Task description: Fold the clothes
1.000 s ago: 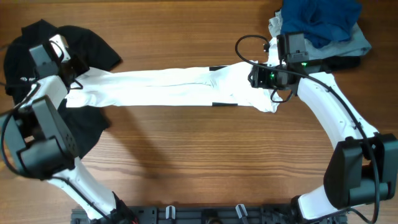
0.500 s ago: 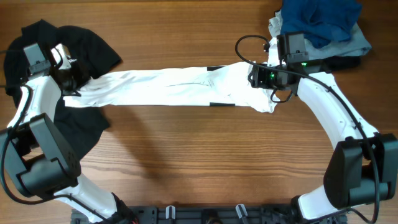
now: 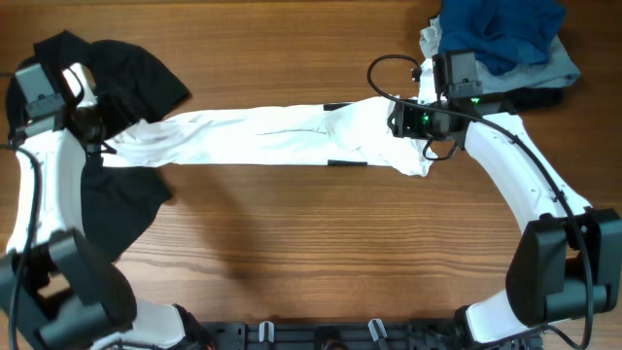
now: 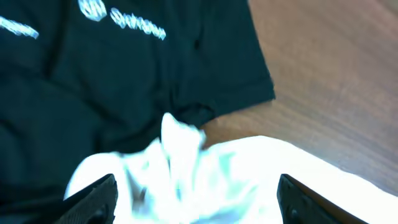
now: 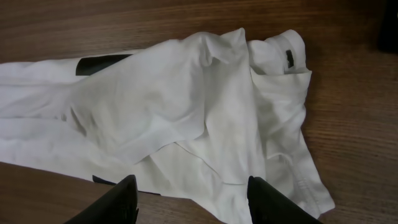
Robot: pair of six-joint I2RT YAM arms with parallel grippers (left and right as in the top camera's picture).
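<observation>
The white T-shirt (image 3: pixel 272 138) lies pulled out into a long narrow band across the table, and small black print patches show at its edges (image 5: pixel 102 63). Its left end is bunched up and rests on a black shirt. My left gripper (image 3: pixel 92 122) hovers over that bunched end (image 4: pixel 180 165), its fingers (image 4: pixel 93 199) wide apart and open, the cloth loose between them. My right gripper (image 3: pixel 400 122) is over the right end, where a sleeve and hem (image 5: pixel 280 124) lie rumpled. Its jaws (image 5: pixel 193 205) stand part open well above the fabric.
A black shirt with small white logos (image 3: pixel 131 73) is spread at the far left, partly under my left arm. A pile of blue and pale grey garments (image 3: pixel 501 34) sits at the back right corner. Bare wooden table (image 3: pixel 311 253) fills the front half.
My left gripper has opened and let go of the shirt's left end, and the left arm has risen. The right arm has not moved.
</observation>
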